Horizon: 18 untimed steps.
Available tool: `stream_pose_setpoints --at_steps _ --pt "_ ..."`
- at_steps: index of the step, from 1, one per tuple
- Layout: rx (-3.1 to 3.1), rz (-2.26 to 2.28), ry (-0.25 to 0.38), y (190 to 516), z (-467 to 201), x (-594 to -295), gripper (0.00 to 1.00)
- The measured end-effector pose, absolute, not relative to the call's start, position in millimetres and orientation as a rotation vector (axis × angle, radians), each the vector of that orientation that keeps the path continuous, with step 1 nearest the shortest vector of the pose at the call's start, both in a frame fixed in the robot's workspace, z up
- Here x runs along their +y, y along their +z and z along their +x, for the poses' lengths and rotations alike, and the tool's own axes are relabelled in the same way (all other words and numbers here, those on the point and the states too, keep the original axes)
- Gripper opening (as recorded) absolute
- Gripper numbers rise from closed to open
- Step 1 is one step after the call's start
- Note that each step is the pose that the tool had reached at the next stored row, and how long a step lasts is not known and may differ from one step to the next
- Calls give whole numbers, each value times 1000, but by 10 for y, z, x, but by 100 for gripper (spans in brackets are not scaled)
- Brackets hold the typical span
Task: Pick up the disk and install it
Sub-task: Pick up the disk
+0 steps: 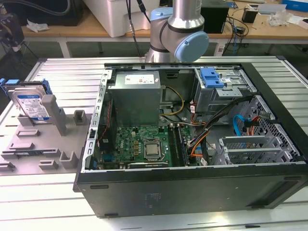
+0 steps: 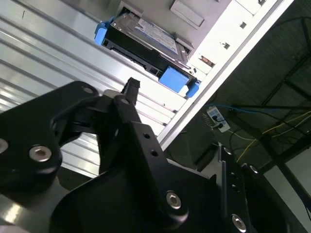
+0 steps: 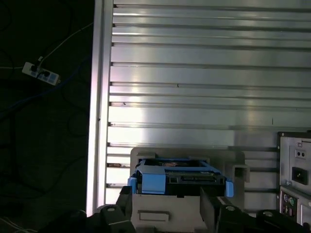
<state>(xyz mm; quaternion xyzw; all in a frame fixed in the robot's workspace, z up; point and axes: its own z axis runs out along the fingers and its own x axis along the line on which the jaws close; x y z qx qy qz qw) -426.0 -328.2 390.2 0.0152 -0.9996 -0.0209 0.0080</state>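
The disk (image 2: 146, 36) (blue-railed, label showing) rests in a grey holder (image 2: 187, 12) on the ribbed table (image 2: 53, 53), apart from the black gripper (image 2: 128, 91).

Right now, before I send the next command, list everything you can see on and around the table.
disk: one, silver with blue carrier rail, upright in the grey fixture, exterior view's left.
fixture: one, grey, on the table beside the case.
computer case: one, black, open, on the table.
power supply: one, grey, inside the case.
motherboard: one, green, inside the case.
latch: one, blue, on the silver drive cage in the case.
table: one, silver, slatted.
robot arm: one, grey and light blue, at the case's far side.
gripper: one, black, open, facing the disk, not touching it.
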Motion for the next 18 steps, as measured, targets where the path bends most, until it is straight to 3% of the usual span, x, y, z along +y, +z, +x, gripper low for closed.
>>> stream_pose_setpoints --at_steps 1,2,18 --pt "-3124 48 -65 3902 -4259 -3282 65" --pt "-3125 48 -65 3902 -4259 -3282 72" --pt "-3065 575 -60 3855 -4260 -3282 72"
